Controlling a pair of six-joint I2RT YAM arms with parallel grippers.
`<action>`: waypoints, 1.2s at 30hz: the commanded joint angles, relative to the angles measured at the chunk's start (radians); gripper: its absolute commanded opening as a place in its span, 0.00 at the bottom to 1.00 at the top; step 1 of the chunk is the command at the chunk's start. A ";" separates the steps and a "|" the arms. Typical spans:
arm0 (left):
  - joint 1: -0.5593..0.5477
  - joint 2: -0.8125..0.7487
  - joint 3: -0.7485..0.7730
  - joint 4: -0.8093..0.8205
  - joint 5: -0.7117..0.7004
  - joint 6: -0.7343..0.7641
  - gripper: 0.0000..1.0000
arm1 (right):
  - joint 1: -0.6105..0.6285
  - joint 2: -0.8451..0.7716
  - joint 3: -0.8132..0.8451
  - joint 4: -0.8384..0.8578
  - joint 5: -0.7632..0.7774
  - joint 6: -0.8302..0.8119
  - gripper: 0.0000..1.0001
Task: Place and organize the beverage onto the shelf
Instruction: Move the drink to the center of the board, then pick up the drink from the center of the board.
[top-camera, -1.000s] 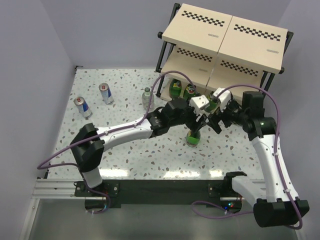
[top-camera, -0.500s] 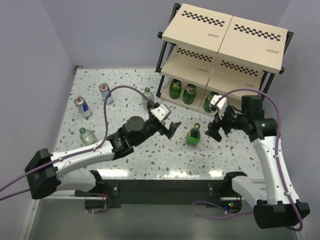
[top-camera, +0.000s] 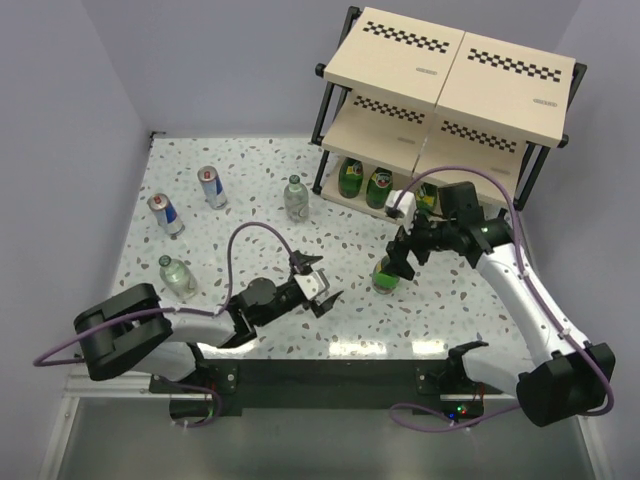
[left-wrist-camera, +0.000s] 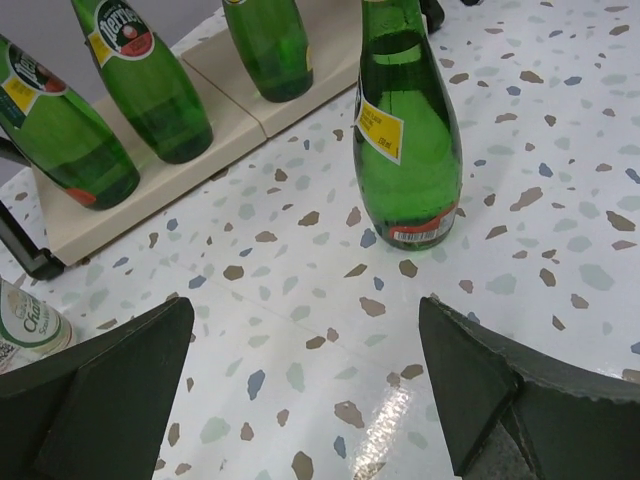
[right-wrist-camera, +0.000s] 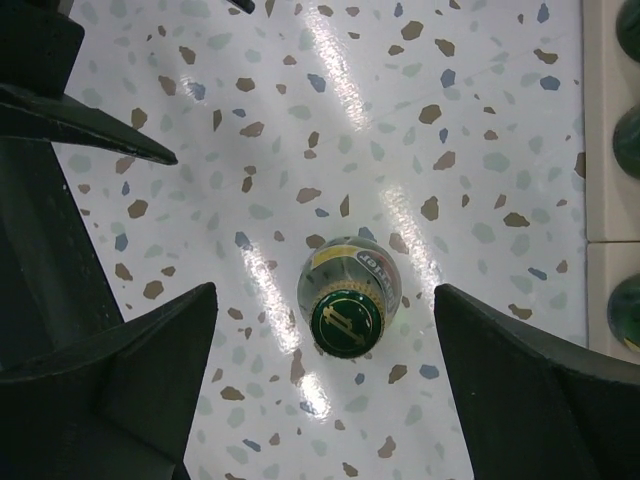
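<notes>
We see left arm (top-camera: 200, 325) low across lower left, left claw (top-camera: 322, 285) spread, empty. Right arm (top-camera: 520, 290) bent, right claw (right-wrist-camera: 325, 295) spread, aimed down over green glass bottle (right-wrist-camera: 345, 318).

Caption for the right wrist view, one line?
Open right hand hangs above an upright green bottle standing on the speckled table.

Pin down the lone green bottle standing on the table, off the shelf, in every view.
Top external: lone green bottle, right of centre, in front of the shelf.
Left wrist: upper centre, upright.
Right wrist: centre, cap toward camera.
Shared landmark: shelf's lowest tier with shelved green bottles: behind it, upper left, right edge respectively.
</notes>
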 joint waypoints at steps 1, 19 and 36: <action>-0.008 0.058 0.020 0.275 0.005 0.055 1.00 | 0.041 0.015 -0.013 0.097 0.077 0.054 0.92; -0.068 0.441 0.180 0.579 -0.018 0.071 1.00 | 0.080 0.070 0.020 0.040 0.134 0.017 0.00; -0.119 0.675 0.448 0.703 -0.009 0.071 1.00 | 0.077 -0.041 0.084 0.040 0.067 0.106 0.00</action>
